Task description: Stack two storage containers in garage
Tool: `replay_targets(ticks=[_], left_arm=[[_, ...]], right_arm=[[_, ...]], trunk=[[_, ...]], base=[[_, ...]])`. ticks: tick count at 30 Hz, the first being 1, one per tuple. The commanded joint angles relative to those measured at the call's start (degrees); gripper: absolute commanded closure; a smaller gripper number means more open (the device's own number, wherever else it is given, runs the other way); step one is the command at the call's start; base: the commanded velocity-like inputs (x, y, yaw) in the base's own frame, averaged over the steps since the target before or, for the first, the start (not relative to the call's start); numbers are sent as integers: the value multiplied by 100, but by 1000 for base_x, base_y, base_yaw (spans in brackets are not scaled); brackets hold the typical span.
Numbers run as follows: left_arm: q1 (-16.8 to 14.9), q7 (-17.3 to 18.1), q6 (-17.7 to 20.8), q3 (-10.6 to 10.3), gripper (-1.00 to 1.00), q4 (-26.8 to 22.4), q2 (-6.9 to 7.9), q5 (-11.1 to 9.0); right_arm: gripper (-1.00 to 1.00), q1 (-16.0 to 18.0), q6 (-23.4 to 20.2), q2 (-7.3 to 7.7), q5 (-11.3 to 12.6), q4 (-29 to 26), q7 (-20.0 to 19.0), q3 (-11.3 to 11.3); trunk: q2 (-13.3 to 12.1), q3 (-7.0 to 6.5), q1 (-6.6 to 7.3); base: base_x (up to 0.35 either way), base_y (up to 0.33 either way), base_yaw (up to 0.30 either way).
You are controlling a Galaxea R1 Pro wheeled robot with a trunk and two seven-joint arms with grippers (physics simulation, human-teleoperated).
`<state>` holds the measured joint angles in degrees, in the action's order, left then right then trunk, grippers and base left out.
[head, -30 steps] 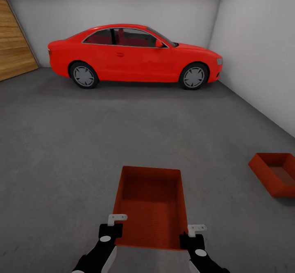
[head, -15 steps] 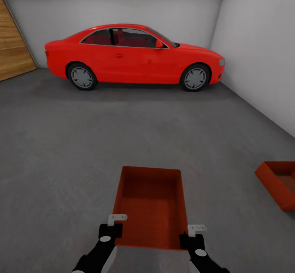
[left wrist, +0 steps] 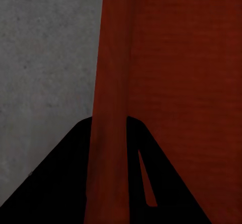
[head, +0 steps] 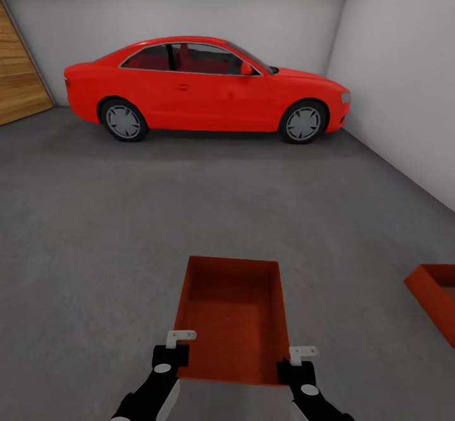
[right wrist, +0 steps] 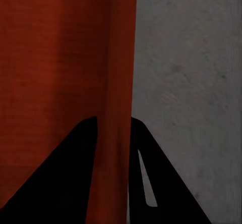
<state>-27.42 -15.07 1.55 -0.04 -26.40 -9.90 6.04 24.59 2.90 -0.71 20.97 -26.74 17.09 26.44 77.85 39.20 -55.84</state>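
View has moved forward since a second ago: the second container (head: 435,299) has slid toward the right edge and is now cut off there, only its near corner and part of one wall showing. The red car (head: 205,86) looks a touch bigger in frame. That's camera motion, nothing on the floor moved. Held container (head: 234,317) sits the same in your grippers as before.

You've got it by both long walls at the near end: left gripper (head: 175,349) clamped on the left wall, right gripper (head: 297,361) clamped on the right wall. In both wrist views the dark fingers (left wrist: 146,178) straddle a thin orange wall, one inside, one outside, narrow gap, wall pinched between.

Hidden: the held bin's underside, and the arms below frame. Can't tell how high it rides above the floor (head: 95,219).

Open grey floor ahead up to the car, wide on the left to the wood panel (head: 19,73). White wall (head: 404,79) closes the right side beyond the second container.
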Motion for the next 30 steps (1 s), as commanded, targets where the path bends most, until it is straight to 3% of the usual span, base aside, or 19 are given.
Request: replay_targets(ticks=[1, 30], left_arm=[[-9, 198, 20, 48, 100, 12, 1, -15], [-9, 191, 20, 48, 100, 13, -2, -15]], right_arm=[[100, 2, 42, 96, -23, 538, 93, 54], [100, 2, 44, 97, -23, 538, 93, 54]], trunk=[[2, 4, -3], [2, 4, -3]], base=[[330, 0, 0], [318, 0, 0]])
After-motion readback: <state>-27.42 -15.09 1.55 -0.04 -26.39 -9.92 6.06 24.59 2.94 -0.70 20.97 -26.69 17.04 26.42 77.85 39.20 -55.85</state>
